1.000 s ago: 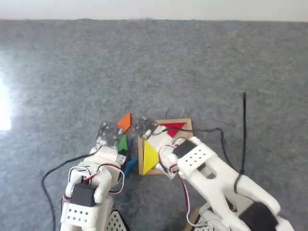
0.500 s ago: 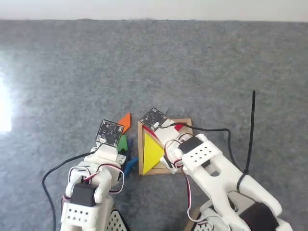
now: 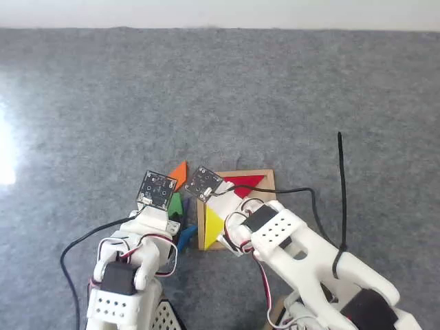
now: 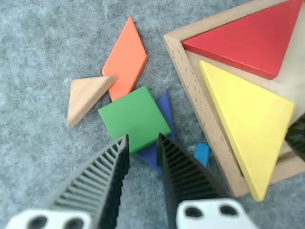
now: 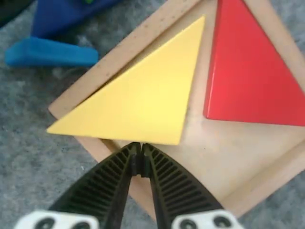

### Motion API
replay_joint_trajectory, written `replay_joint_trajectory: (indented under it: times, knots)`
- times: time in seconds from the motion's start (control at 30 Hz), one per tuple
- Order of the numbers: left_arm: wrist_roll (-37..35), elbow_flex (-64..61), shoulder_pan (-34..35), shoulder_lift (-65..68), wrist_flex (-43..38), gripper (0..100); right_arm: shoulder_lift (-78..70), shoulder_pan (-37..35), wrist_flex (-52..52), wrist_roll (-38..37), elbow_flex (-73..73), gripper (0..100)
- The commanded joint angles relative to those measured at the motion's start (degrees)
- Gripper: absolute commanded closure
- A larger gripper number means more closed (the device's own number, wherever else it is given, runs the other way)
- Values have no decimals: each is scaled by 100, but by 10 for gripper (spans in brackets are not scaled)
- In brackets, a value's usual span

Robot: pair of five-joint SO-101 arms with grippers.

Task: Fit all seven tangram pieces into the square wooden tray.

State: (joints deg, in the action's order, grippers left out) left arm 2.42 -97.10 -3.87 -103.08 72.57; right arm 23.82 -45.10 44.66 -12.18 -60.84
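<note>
The square wooden tray [image 3: 268, 176] [image 4: 190, 86] [image 5: 228, 157] holds a red triangle [image 3: 245, 183] [image 4: 248, 40] [image 5: 243, 71] and a yellow triangle [image 3: 212, 225] [image 4: 243, 119] [image 5: 147, 90]. One tip of the yellow triangle lies over the tray's rim. My right gripper [image 5: 137, 145] is shut and empty, its tips against the yellow triangle's edge. Left of the tray lie an orange parallelogram [image 3: 179, 172] [image 4: 126, 59], a bare-wood triangle [image 4: 86, 98], a green square [image 3: 175, 205] [image 4: 135, 117], a dark blue triangle [image 4: 164, 107] [image 5: 62, 16] and a light blue piece [image 3: 185, 235] [image 4: 201, 153] [image 5: 47, 52]. My left gripper [image 4: 142, 138] hovers slightly open over the green square's near edge.
Grey felt [image 3: 220, 96] covers the table, with wide free room beyond the tray and to both sides. A black cable [image 3: 342, 192] runs along the right arm. The green square overlaps the dark blue triangle.
The right arm's wrist swung toward the tray's far side, then came back over its left part. The left wrist shifted slightly. The loose pieces stayed in place.
</note>
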Motion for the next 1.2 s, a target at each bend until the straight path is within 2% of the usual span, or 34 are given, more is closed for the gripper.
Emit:
replay_joint_trajectory:
  times: [0.0,0.53,0.77,1.0,1.17]
  knots:
    - [18,66,0,-114,-26,908,4,-48,-224,53,35,986]
    - [18,66,0,-114,-26,908,-286,-31,-497,-9,264,983]
    - [18,66,0,-114,-26,908,-1059,541,-497,-18,1055,986]
    - [18,66,0,-114,-26,908,189,743,-453,-149,756,985]
    - [18,66,0,-114,-26,908,2000,1947,400,211,519,983]
